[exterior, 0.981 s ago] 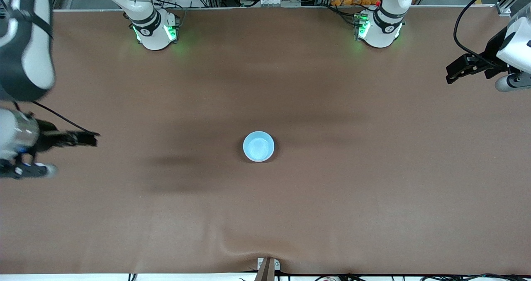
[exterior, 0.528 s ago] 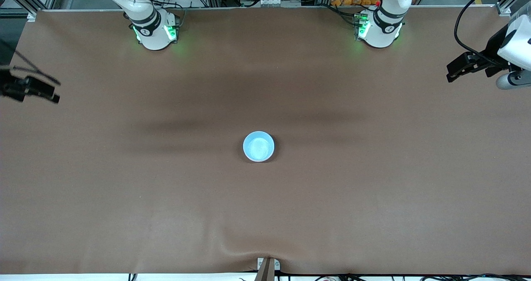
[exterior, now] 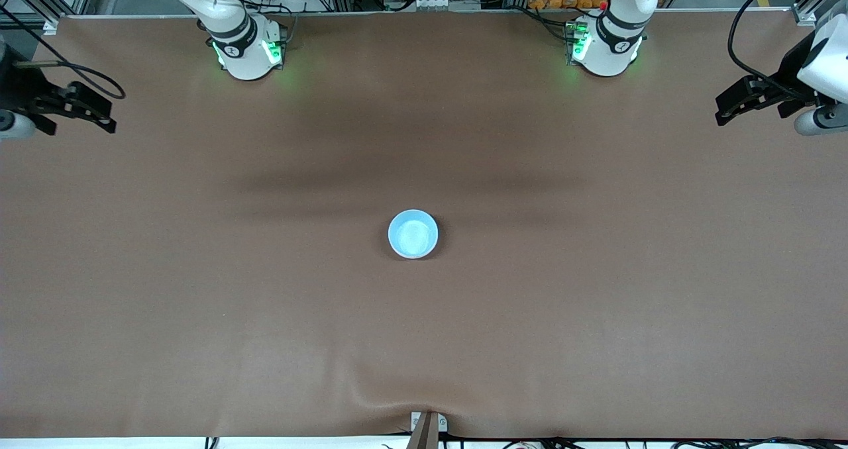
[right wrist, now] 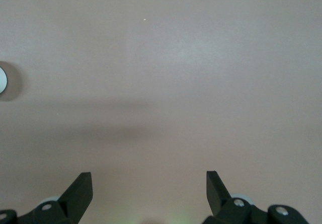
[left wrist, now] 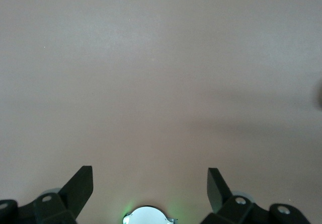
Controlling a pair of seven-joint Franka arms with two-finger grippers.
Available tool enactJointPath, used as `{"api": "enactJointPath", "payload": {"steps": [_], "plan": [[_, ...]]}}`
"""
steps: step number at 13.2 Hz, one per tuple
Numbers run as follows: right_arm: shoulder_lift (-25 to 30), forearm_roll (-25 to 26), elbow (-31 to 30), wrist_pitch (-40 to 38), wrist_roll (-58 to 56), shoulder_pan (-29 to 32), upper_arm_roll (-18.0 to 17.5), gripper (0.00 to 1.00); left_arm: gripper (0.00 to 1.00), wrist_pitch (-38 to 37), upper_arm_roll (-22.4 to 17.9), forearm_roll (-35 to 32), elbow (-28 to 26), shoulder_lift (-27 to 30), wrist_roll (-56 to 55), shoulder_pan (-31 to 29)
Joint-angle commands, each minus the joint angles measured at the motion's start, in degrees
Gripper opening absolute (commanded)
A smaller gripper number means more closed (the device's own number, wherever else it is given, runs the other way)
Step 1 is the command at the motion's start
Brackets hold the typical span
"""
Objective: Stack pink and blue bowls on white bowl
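At the right arm's end of the tabletop (exterior: 265,343), the right hand (exterior: 99,112) hangs in the air over the brown surface, close to the edge, with nothing between its fingers; the right wrist view shows its two dark fingertips (right wrist: 80,189) spread wide apart over bare brown cover, and a sliver of the light blue bowl (right wrist: 2,79) at the margin of that picture. Toward the middle of the tabletop sits the light blue bowl (exterior: 413,234), upright, mouth up, alone on the cover and well apart from both hands; only this blue one shows, and whether other bowls lie nested under it cannot be told. A soft fold in the cover (exterior: 391,396) runs near the edge closest to the front camera, nearer that camera than the bowl. At the left arm's end, the left hand (exterior: 729,108) hangs over the tabletop near its edge, likewise released, its fingertips (left wrist: 81,183) set wide apart above bare surface in the left wrist view.
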State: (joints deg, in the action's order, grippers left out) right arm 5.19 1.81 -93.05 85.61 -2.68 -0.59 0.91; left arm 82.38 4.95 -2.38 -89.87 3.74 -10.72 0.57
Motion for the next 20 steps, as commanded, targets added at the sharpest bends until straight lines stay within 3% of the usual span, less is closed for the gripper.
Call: {"api": "enactJointPath", "payload": {"steps": [1,20], "plan": [[-3.9,3.0,6.6,-3.5,-1.1,-0.1,0.1,1.0,1.0,-0.6,-0.2,0.3,-0.7,1.4,1.6,-0.2],[-3.6,3.0,6.6,-1.9,-1.1,-0.5,0.1,1.0,1.0,-1.8,-0.2,0.6,1.7,0.2,1.5,-0.2]]}}
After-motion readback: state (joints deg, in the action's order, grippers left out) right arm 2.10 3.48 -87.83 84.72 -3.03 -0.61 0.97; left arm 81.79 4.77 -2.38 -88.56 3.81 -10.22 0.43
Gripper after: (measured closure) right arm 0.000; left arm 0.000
